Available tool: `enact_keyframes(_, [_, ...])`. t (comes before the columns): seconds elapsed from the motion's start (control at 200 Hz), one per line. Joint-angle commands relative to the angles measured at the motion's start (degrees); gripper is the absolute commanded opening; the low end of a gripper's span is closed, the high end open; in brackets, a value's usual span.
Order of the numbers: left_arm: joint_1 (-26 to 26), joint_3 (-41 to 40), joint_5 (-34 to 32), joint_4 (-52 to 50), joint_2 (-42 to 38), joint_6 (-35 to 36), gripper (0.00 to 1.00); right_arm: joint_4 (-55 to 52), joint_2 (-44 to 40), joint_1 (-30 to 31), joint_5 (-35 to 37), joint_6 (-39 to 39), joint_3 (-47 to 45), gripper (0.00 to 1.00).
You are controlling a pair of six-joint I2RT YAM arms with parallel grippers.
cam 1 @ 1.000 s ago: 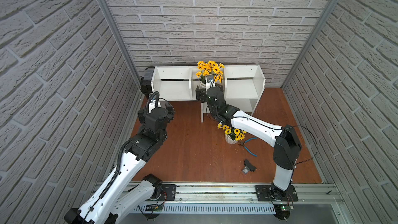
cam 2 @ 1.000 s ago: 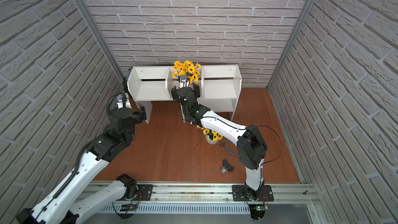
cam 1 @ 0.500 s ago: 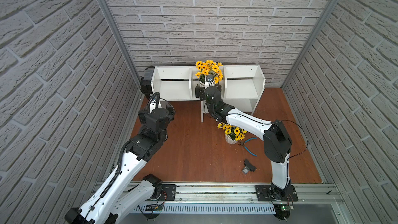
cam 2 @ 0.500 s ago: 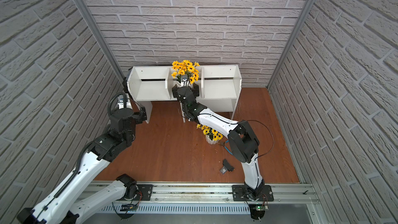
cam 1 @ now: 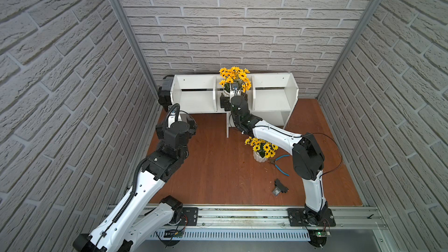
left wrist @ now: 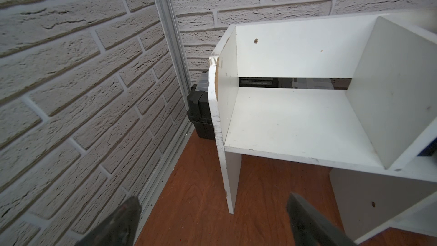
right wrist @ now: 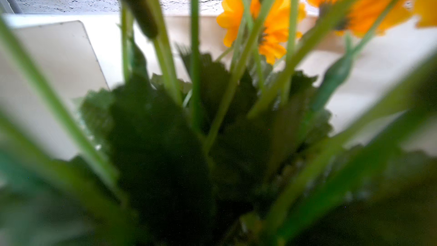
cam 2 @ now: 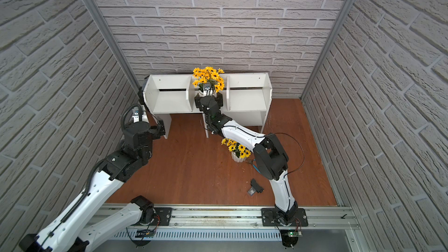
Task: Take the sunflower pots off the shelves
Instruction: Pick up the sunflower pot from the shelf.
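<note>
One sunflower pot (cam 1: 234, 76) (cam 2: 208, 75) stands in the middle upper compartment of the white shelves (cam 1: 194, 98) (cam 2: 167, 100). My right gripper (cam 1: 231, 94) (cam 2: 206, 93) is pushed in against this pot, under the blooms. Its wrist view is filled with the pot's green stems (right wrist: 196, 91) and leaves, which hide the fingers. A second sunflower pot (cam 1: 260, 149) (cam 2: 236, 151) stands on the wooden floor beneath my right forearm. My left gripper (left wrist: 212, 214) (cam 1: 188, 123) hangs open over the floor in front of the shelves' (left wrist: 295, 119) left leg, holding nothing.
A black box (cam 1: 166, 90) (left wrist: 199, 114) sits behind the shelves' left end, against the wall. Blue-handled pliers (cam 1: 281, 166) and a small black part (cam 1: 280, 187) lie on the floor by the right arm. Brick walls close in three sides.
My right arm has pushed farther into the middle compartment, up to the pot, with its elbow raised. The left arm has hardly moved.
</note>
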Motion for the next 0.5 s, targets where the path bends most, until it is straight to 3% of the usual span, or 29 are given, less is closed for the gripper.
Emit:
enact_keyframes(0.0, [0.55,-0.57,-0.30,2.47,-0.17,-0.91,0.98,3.10,-0.75,-0.65,-0.80,-0.82,-0.24,0.66])
enact_keyframes(0.065, [0.60,-0.49,-0.30,2.37,-0.18,-0.83,0.98,2.26,-1.30,-0.66,-1.35,-1.15,-0.22,0.48])
enact_keyframes(0.16, [0.67,-0.57,-0.29,2.45,-0.17,-0.96,0.98,0.60,-2.24,-0.70,-1.60,-1.52,-0.13,0.29])
enact_keyframes(0.495, [1.17,-0.67,-0.25,2.71,0.17,-1.03,0.98,-7.94,-10.02,-0.53,-8.14,-3.35,-0.82,0.28])
